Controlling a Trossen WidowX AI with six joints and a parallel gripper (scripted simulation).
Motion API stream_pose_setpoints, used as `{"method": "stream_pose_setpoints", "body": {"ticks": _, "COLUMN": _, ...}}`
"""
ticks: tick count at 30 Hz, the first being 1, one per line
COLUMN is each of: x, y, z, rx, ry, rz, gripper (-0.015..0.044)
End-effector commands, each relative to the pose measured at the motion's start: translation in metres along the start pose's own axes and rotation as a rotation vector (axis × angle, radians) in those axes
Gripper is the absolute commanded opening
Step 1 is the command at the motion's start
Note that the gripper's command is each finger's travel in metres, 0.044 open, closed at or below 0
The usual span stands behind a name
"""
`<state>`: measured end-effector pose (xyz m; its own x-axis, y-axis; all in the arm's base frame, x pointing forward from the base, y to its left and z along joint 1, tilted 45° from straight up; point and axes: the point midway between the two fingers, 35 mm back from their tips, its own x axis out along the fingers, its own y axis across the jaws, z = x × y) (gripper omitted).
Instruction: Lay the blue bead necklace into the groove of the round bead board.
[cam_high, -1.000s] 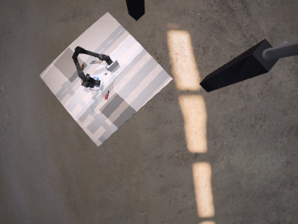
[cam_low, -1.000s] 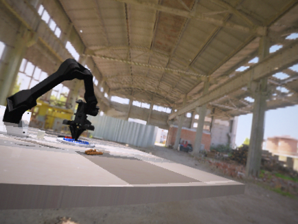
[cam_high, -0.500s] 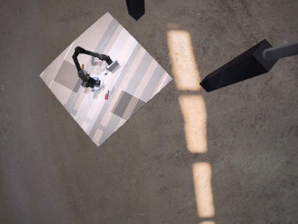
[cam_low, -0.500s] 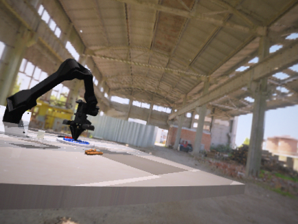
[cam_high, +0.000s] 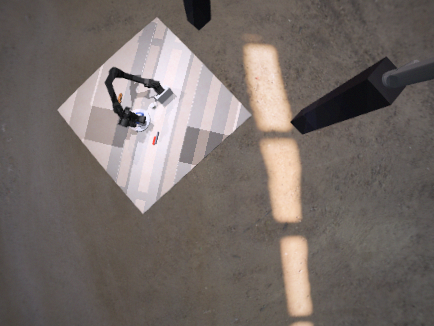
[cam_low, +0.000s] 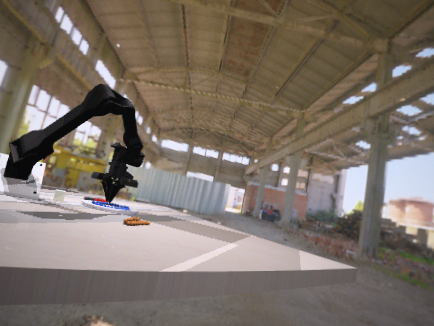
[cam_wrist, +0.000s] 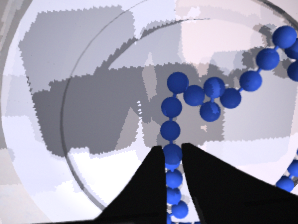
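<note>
The blue bead necklace (cam_wrist: 170, 107) (cam_low: 122, 207) lies bunched on the round bead board (cam_wrist: 14, 100), a pale disc with a thin circular groove line. In the wrist view one strand runs up from between the fingers, bends at a corner, doubles up in a small clump and goes on to the upper right; more beads show at the right edge. My gripper (cam_wrist: 171, 153) (cam_low: 108, 201) is low over the board, its fingertips shut on one bead of the necklace. The left part of the groove shows no beads. In the top view the arm hides much of the board.
An orange beaded item (cam_high: 120, 98) (cam_low: 136, 221) lies on the table beside the board. A red item (cam_high: 155, 140) lies on the board's other side. A small white block (cam_low: 59, 195) stands near the arm's base (cam_high: 166, 95).
</note>
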<state>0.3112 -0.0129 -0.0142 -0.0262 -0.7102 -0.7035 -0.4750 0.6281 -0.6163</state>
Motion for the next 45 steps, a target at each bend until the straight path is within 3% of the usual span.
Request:
{"method": "stream_pose_setpoints", "body": {"ticks": 1, "x": -0.014, "y": 0.000, "z": 0.001, "rx": 0.004, "ry": -0.009, "rz": 0.000, "gripper": 0.0000}}
{"method": "stream_pose_setpoints", "body": {"ticks": 19, "x": -0.016, "y": 0.032, "z": -0.020, "rx": 0.002, "ry": -0.009, "rz": 0.001, "gripper": 0.0000}}
{"method": "stream_pose_setpoints", "body": {"ticks": 45, "x": 0.007, "y": 0.033, "z": -0.020, "rx": 0.002, "ry": -0.009, "rz": 0.000, "gripper": 0.0000}}
